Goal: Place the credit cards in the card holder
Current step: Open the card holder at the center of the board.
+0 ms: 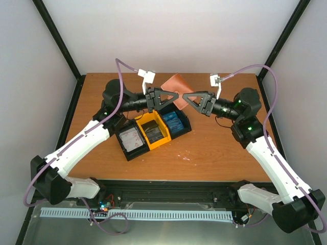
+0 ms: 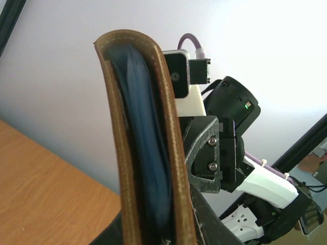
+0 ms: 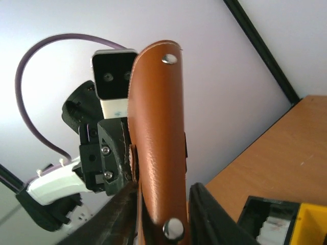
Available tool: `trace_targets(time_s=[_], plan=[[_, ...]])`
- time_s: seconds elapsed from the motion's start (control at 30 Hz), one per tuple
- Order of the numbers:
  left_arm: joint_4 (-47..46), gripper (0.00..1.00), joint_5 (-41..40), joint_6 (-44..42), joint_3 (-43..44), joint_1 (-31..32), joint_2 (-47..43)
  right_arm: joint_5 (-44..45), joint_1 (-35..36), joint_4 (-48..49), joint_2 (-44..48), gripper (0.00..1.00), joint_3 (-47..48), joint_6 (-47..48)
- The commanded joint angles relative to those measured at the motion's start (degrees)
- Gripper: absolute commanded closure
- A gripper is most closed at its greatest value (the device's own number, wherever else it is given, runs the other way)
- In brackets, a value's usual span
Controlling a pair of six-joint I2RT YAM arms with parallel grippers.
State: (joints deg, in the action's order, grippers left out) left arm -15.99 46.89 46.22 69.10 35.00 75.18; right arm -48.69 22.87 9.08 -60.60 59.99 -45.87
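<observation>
1. Top view: left gripper pinches the holder above the bench, right gripper is open around it; cards lie in the tray.
2. Left wrist: holder's blue pockets, edge-on.
3. Right wrist: its brown outer face, two snaps.

Robotics lab cell: wooden table boxed by white walls, black frame posts at its far corners, two arms bolted at its near edge.
</observation>
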Motion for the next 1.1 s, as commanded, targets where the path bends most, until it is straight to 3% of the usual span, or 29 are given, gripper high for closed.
trace_targets(time_s=[0.0,0.1,0.17,0.3,0.5,0.57,0.73,0.83,0.9,0.93,1.0,1.03,1.07], plan=[[0.3,0.99,2.3,-9.3,1.4,0.0,-1.8,-2.9,0.1,-7.1,1.3,0.66,4.4,6.4],[5.3,0.99,6.0,-18.7,1.8,0.0,-2.4,-5.7,0.1,-16.4,-0.4,0.50,10.1,14.5],[12.1,0.99,8.4,-25.6,3.7,0.0,-2.0,-6.8,0.1,-26.6,-2.1,0.45,16.3,23.7],[19.9,0.99,11.3,-32.3,6.4,0.0,-0.7,-14.5,0.1,-39.8,-5.9,0.42,22.3,34.6],[21.0,0.99,15.8,-33.4,7.8,0.0,1.0,-16.2,0.3,-42.2,-7.2,0.45,20.4,36.1],[21.7,0.99,16.3,-33.8,7.9,0.0,1.7,-16.2,0.3,-39.3,-6.4,0.55,18.6,33.9],[22.9,0.95,15.8,-34.4,7.1,0.0,2.2,-12.8,0.3,-34.7,-4.8,0.95,14.6,29.2],[23.2,0.78,11.0,-33.9,4.7,-0.2,1.8,-8.4,0.3,-30.6,-2.2,0.97,9.7,24.7],[22.3,0.49,6.0,-32.2,1.6,-0.2,1.0,-4.9,0.3,-27.8,-0.1,0.97,6.3,21.4],[21.5,0.40,3.2,-31.3,-0.2,-0.2,0.4,-3.1,0.3,-26.7,0.9,0.97,4.8,20.1],[19.1,0.09,-1.4,-29.0,-4.6,-0.3,-1.0,1.5,0.3,-27.0,2.4,0.97,1.8,18.4],[17.8,0.01,-3.5,-27.5,-6.7,-0.3,-1.7,3.7,0.3,-27.8,2.9,0.97,0.3,17.8],[16.1,0.00,-5.2,-26.2,-9.5,-0.3,-2.7,6.4,0.3,-28.6,3.2,0.97,-1.1,17.1]])
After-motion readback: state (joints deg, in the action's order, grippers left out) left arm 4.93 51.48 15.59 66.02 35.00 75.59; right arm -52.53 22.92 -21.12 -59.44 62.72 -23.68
